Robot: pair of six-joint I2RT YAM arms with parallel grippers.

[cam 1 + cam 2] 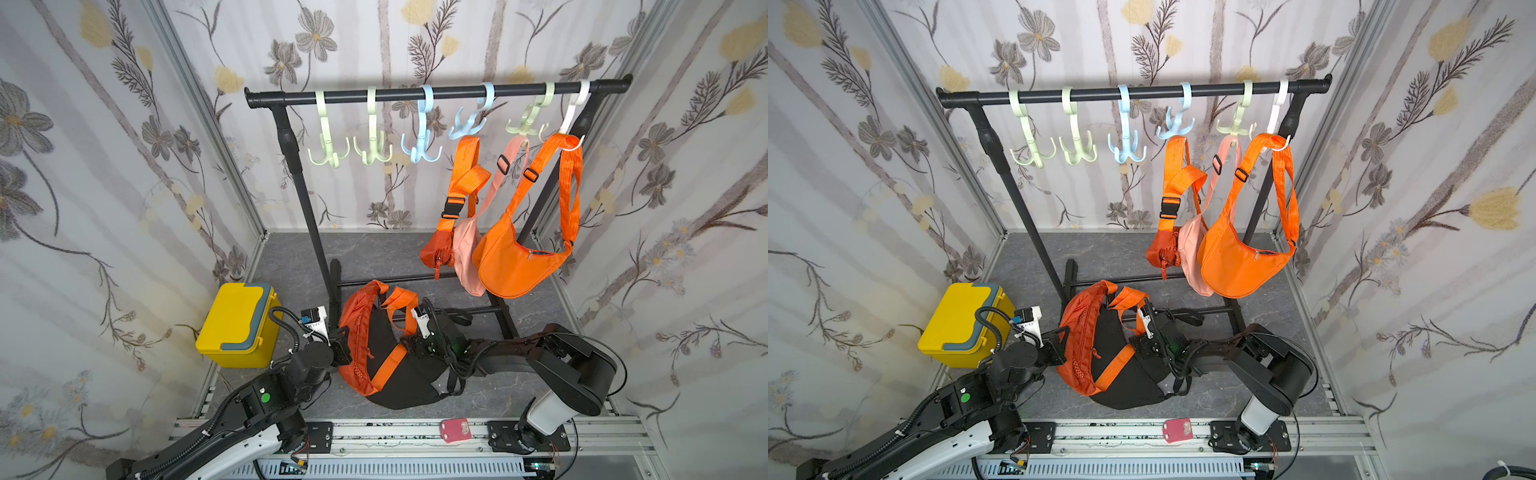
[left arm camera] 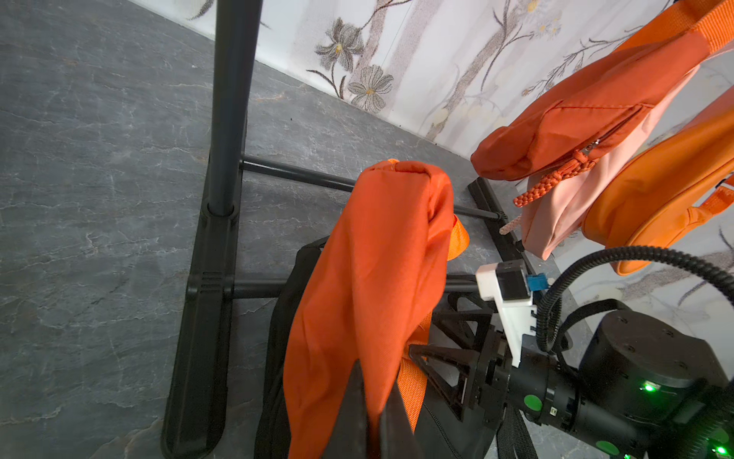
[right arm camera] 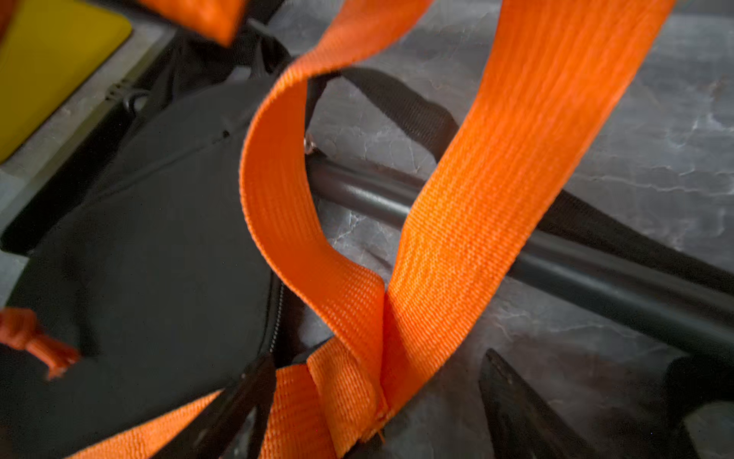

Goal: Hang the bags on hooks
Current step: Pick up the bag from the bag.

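The orange bag (image 1: 356,332) is held in the left gripper over a black bag at the foot of the rack (image 1: 309,216), its webbing strap (image 1: 402,305) looped upward; from the rack's rail hang a green hook (image 1: 328,151), a second green hook (image 1: 372,150) and a blue hook (image 1: 420,149), all empty

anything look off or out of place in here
The bag is held in the left gripper, its strap crossing over the rack's bottom bar. The three hung bags crowd one end of the rail, overlapping, and their hooks tilt sideways, while the other three hooks hang straight and bare.
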